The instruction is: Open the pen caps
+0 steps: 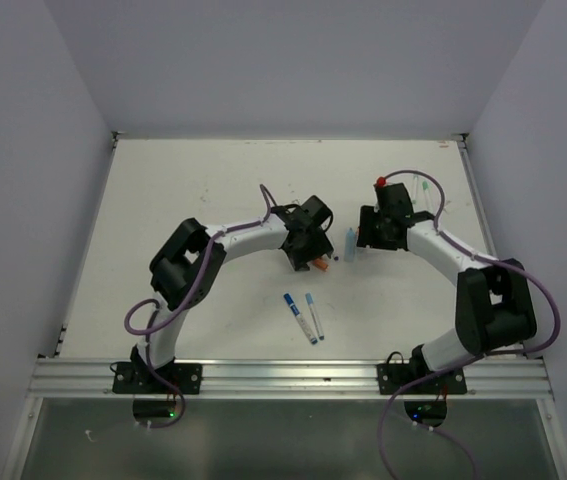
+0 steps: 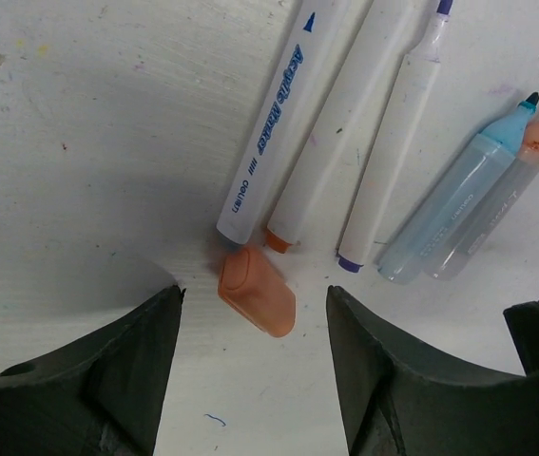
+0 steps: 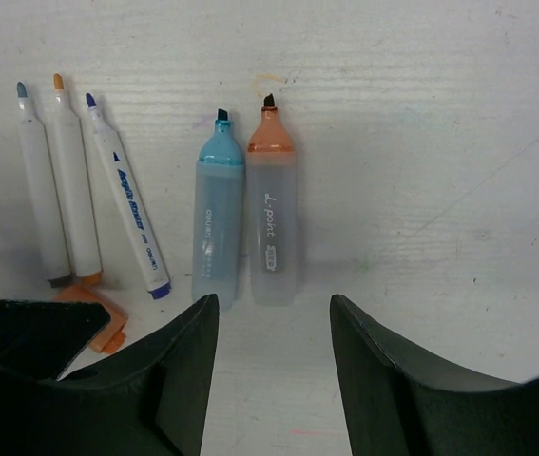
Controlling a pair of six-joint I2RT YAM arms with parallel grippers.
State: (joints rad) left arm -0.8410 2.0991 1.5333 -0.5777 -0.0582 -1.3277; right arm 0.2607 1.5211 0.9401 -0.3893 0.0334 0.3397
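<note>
Left gripper [image 1: 311, 256] released, jaws apart. Orange cap [image 2: 257, 290] lies loose on the table [image 2: 79, 142] between its fingers, touching neither. The cap sits just beside the butt ends of three white pens [image 2: 293, 123] (tips bare). Right gripper [image 3: 274, 318] also released, nothing between its fingers. Blue highlighter [image 3: 219, 218] and orange highlighter [image 3: 271, 218] lie side by side just ahead of it, both uncapped. Two more pens [image 1: 300, 318] lie nearer the bases, well apart from the group; too small to tell if they're capped.

White table [image 1: 183, 200], paint-flecked. On it: three white pens [image 3: 74, 190] side by side, blue highlighter [image 3: 218, 218] touching orange highlighter [image 3: 272, 228], loose orange cap [image 2: 257, 291] at the pen ends. Two blue-ended pens [image 1: 303, 317] lie apart.
</note>
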